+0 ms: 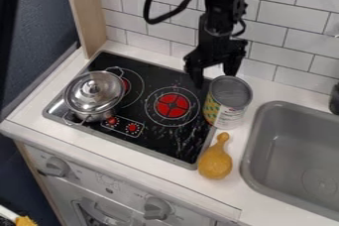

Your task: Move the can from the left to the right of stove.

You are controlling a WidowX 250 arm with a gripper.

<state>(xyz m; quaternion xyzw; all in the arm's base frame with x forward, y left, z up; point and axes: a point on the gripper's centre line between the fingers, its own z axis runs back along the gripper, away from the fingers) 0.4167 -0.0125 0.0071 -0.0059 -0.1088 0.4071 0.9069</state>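
The black gripper hangs open at the back right of the stove, just behind the can, its fingers apart. One fingertip ends left of the can's top, the other at its back rim; whether either touches it I cannot tell. The large can has a grey top and a green, yellow and white label, and is at the right edge of the black stove, beside the counter strip. Its far side is hidden.
A lidded steel pot stands on the stove's left side. An orange-yellow gourd-shaped object lies on the counter in front of the can. The grey sink is to the right, and a tiled wall rises behind.
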